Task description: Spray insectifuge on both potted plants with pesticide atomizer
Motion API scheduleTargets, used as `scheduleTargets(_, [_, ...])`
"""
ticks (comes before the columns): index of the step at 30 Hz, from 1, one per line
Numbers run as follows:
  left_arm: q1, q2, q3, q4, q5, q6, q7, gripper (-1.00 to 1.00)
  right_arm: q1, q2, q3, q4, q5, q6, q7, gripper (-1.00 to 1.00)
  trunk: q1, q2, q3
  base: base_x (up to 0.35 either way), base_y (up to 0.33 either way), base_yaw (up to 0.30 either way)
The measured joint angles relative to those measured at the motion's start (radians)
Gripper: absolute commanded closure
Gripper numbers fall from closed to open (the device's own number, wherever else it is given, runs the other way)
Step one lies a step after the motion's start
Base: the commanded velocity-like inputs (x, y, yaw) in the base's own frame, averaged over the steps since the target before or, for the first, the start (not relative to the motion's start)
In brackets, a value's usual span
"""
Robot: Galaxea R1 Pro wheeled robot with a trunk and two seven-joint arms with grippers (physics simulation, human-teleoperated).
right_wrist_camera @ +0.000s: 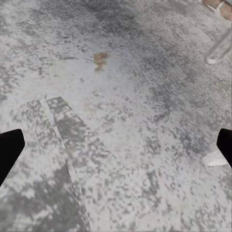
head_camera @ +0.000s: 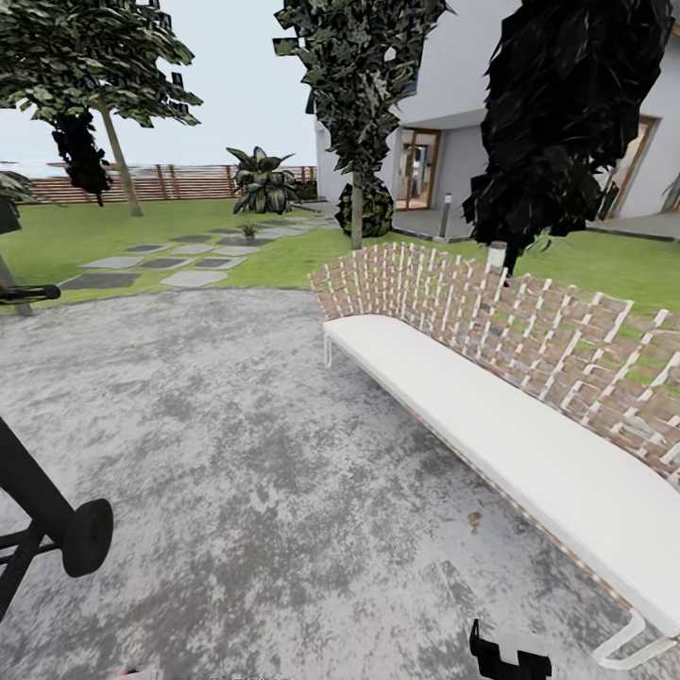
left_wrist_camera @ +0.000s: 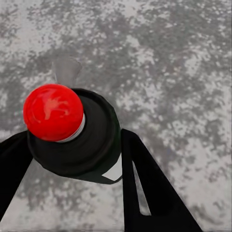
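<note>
On the grey patio [head_camera: 236, 453], atomizer carried, plants not reached yet

Left gripper [left_wrist_camera: 72, 145] has its fingers [left_wrist_camera: 150, 193] closed on the dark atomizer [left_wrist_camera: 99, 135], end-on over the paving, I think only for carrying. Right gripper [right_wrist_camera: 116, 145] hangs low at 5 o'clock with fingers wide and nothing between them, as it has no job now. A small low plant [head_camera: 248, 229] by the stepping stones [head_camera: 194, 278] at 11 o'clock may be a target; the bench [head_camera: 491, 416] lies at 3 o'clock
</note>
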Motion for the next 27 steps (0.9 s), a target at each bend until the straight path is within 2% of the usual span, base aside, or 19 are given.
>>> scheduleTargets(4, [0.0,0.0,0.0,0.0,0.0,0.0,0.0,1.0,0.0,0.0,0.0,0.0,0.0,0.0,0.0,-1.0,0.0,0.0,0.0,0.139,0.0,0.271])
scheduleTargets(17, [0.0,0.0,0.003,0.0,0.002,0.002,0.002,1.0,0.0,0.0,0.0,0.0,0.0,0.0,0.0,-1.0,-0.001,0.0,0.0,0.332,0.0,0.269])
scheduleTargets(27, [0.0,0.0,0.003,-0.001,0.001,0.001,0.002,1.0,0.001,-0.006,0.0,-0.001,0.002,0.0,0.0,-1.0,-0.001,0.0,0.0,0.339,-0.066,0.04])
